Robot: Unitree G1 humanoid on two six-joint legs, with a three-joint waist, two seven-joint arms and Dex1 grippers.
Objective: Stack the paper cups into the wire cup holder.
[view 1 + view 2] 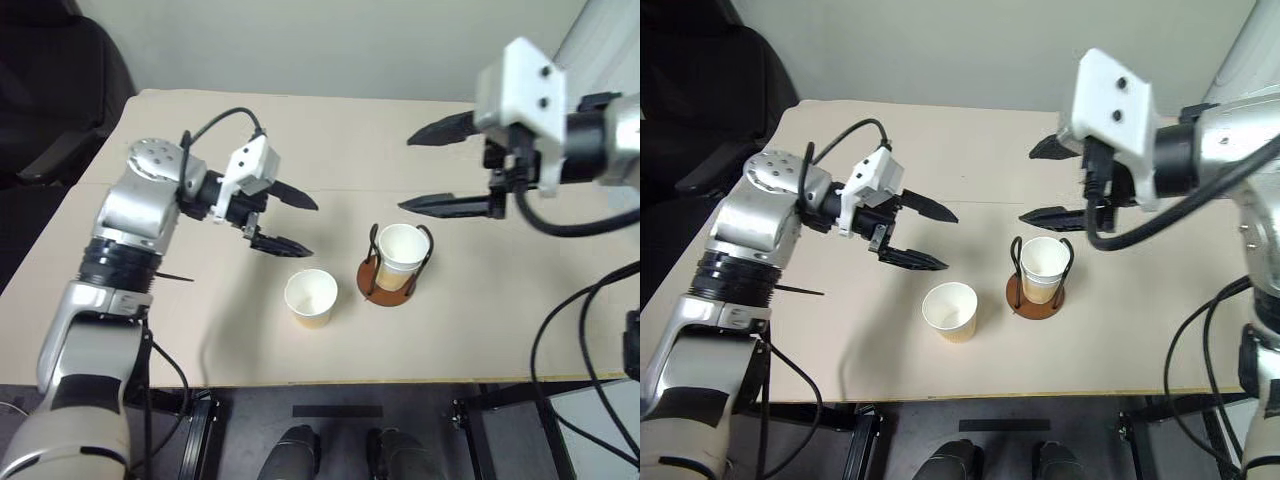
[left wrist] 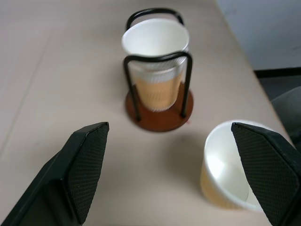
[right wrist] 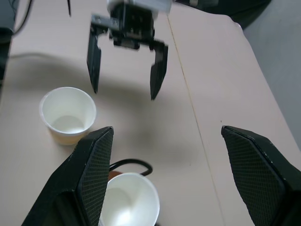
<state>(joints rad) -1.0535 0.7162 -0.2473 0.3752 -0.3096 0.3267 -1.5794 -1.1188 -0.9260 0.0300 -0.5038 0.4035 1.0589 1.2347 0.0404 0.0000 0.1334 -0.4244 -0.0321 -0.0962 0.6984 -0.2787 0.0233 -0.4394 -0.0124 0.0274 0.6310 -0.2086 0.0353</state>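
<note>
The left pincer (image 1: 291, 220) was held spread and empty above the tabletop (image 1: 250, 140), a loose paper cup (image 1: 311, 297) standing just below and beyond its tips. The wire cup holder (image 1: 393, 271), with cups nested inside, was seen past that cup, under the right pincer (image 1: 430, 168), also spread and empty. Bare surface lay all around; the cup stood near the front edge.

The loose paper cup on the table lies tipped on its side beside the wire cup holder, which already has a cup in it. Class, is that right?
Not quite. The loose paper cup stands upright with its mouth up, as the left eye view shows. It is beside the wire cup holder, which already has a cup in it.
</note>
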